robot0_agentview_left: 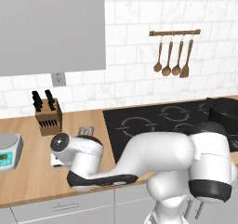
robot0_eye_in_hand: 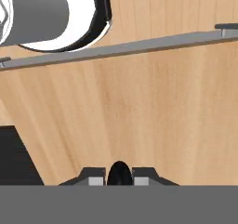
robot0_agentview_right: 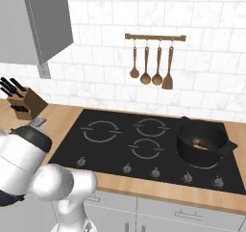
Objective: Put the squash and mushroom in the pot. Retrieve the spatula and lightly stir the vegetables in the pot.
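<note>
The black pot (robot0_agentview_right: pixel 202 138) stands on the right burner with small brownish vegetable pieces (robot0_agentview_right: pixel 197 142) inside; its edge also shows at the far right (robot0_agentview_left: pixel 222 110). The spatula's slotted silver head (robot0_agentview_left: pixel 85 131) lies on the wooden counter beside the knife block, and appears again at the left (robot0_agentview_right: pixel 38 122). My arm reaches left and low over that counter, and its elbow link hides the hand. In the hand view my gripper (robot0_eye_in_hand: pixel 119 176) is shut on the rounded black handle (robot0_eye_in_hand: pixel 119 171) of the spatula, which fills the gap between the fingertips.
A knife block (robot0_agentview_left: pixel 49 117) and a kitchen scale (robot0_agentview_left: pixel 9 151) stand on the left counter. The black cooktop (robot0_agentview_right: pixel 134 139) lies to the right of my hand. Wooden spoons and a wooden spatula hang on a wall rail (robot0_agentview_right: pixel 153 65). An upper cabinet (robot0_agentview_left: pixel 51 28) hangs above.
</note>
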Available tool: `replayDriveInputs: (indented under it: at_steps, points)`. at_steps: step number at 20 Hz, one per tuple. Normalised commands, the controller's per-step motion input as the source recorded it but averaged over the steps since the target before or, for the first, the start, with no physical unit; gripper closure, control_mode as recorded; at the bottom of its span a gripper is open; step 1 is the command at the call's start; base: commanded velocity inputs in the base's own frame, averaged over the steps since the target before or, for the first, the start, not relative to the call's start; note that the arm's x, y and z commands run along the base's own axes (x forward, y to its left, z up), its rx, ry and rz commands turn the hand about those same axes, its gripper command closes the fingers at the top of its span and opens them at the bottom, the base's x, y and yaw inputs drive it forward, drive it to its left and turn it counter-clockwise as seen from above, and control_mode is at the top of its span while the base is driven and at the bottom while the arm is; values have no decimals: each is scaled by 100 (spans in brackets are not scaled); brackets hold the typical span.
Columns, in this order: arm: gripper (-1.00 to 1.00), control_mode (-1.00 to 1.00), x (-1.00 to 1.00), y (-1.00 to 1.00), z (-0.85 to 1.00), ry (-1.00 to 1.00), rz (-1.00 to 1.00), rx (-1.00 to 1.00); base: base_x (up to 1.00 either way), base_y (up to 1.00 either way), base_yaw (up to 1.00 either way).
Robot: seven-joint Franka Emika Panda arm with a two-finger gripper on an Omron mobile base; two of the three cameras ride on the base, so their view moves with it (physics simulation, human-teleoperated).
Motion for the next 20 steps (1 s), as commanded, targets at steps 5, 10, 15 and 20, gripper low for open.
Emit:
replayDriveInputs:
  at_steps: [5,10,15,20]
  points:
    - [100,-100,-30,-57,100,-2,-11,33,0,0,0]
    - [100,-100,-1,-75,100,9,-25,42,0,0,0]
    - [100,-100,0,-89,100,26,-40,52,0,0,0]
    - [100,-100,0,-85,63,33,-47,51,0,0,0]
